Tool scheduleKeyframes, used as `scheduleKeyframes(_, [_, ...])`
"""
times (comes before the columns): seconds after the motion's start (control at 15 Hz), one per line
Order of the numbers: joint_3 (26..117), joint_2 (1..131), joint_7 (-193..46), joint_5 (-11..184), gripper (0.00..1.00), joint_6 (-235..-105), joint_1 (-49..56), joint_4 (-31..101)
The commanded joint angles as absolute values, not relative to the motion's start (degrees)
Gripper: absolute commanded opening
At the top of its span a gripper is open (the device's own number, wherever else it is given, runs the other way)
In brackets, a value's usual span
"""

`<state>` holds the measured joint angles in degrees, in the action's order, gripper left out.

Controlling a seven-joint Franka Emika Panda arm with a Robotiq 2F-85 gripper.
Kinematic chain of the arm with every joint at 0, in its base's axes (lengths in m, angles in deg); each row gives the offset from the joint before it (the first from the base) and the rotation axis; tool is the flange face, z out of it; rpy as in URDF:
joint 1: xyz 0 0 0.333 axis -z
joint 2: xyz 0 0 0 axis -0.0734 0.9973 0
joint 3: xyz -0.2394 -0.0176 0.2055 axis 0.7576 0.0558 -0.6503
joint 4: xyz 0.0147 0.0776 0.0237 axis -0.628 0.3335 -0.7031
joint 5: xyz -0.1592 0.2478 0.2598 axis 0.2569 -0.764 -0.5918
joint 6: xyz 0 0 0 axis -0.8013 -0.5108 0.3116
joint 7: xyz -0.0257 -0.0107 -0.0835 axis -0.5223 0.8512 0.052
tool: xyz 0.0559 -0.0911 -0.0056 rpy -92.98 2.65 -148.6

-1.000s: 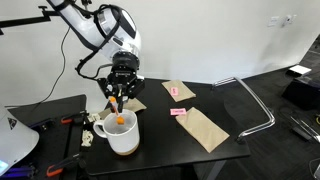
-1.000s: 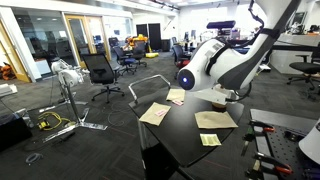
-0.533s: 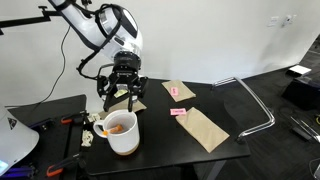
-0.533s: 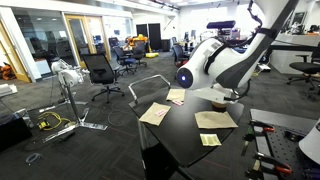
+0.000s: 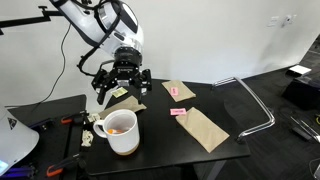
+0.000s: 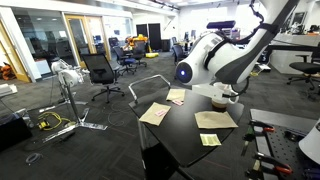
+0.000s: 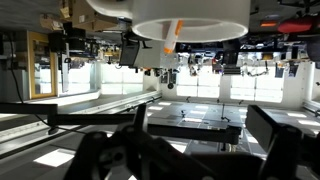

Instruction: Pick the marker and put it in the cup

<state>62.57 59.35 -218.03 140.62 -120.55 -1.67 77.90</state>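
The cup [image 5: 123, 134], a large white mug with a side handle, stands on the black table [image 5: 165, 140] near its front. An orange shape inside it is the marker [image 5: 118, 126], lying in the cup's mouth. My gripper [image 5: 122, 84] hangs above the cup, open, its fingers spread wide with nothing between them. The wrist view is upside down: the cup [image 7: 190, 15] sits at the top edge with the orange marker [image 7: 176, 31] slanting at its rim. In that view my gripper [image 7: 195, 150] shows as dark fingers low at either side. In the exterior view past the arm's white body [image 6: 215, 65], the gripper is hidden.
Brown paper bags [image 5: 205, 128] [image 5: 178, 91] and a small pink object [image 5: 178, 112] lie on the table beside the cup. Orange-and-black tools [image 5: 68, 121] lie at the table's end. A metal tube frame [image 5: 255, 105] stands beyond the table. Office chairs [image 6: 100, 70] fill the room behind.
The gripper went from shut on the marker to open and rose a little. The marker dropped out of the fingers into the cup.
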Motion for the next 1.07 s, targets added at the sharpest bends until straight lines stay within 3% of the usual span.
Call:
scheduleKeyframes(0.0, [62.13,53.52,-218.03,140.2,1.0,-120.7,-1.93,79.71])
scheduleKeyframes(1.0, [60.55,37.89,-215.2,139.66,1.0,-120.14,-2.89,77.03])
